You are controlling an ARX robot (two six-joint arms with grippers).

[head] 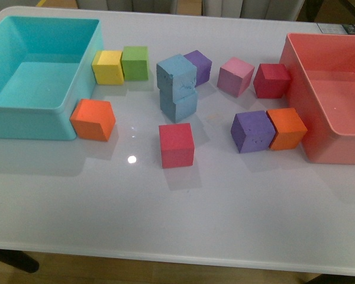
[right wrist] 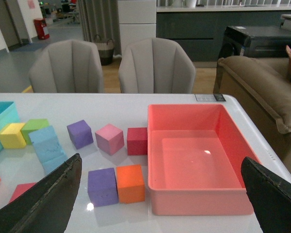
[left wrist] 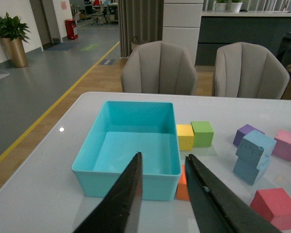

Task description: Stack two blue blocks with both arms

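Two blue blocks stand stacked mid-tabletop: the upper blue block rests, slightly twisted, on the lower blue block. Around them lie two purple cubes, two red cubes, two orange cubes, one pink cube, one yellow cube and one green cube. A turquoise bin and a pink bin flank the white tabletop. The left gripper is narrowly parted, empty; the right gripper is spread wide, empty.

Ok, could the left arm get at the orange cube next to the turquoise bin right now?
Probably yes. The left gripper is open, held back in front of the turquoise bin, and the orange cube stands just beside it with nothing on top.
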